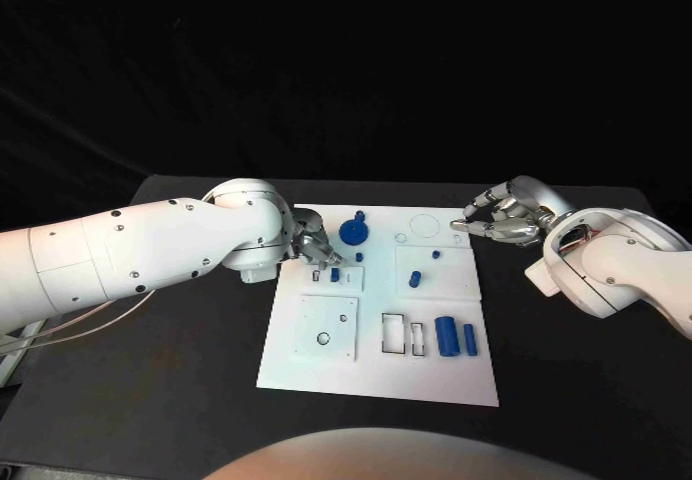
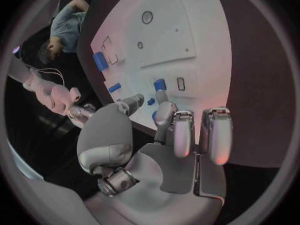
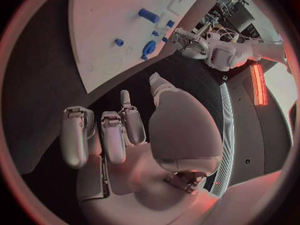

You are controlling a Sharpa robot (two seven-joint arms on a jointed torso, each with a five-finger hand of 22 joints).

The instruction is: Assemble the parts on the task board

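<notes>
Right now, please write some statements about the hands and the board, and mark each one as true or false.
1. The task board lies on a black table. True.
2. The right hand holds a blue part. False: it holds nothing and stays beside the board's edge.
3. The left hand is at the board's left edge. True.
4. The cylinder part stands upright. False: it lies flat on the board.

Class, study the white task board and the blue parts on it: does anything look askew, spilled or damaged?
Nothing stands out. The task board lies flat and looks whole, and the blue parts sit on it, none off on the table.
</notes>
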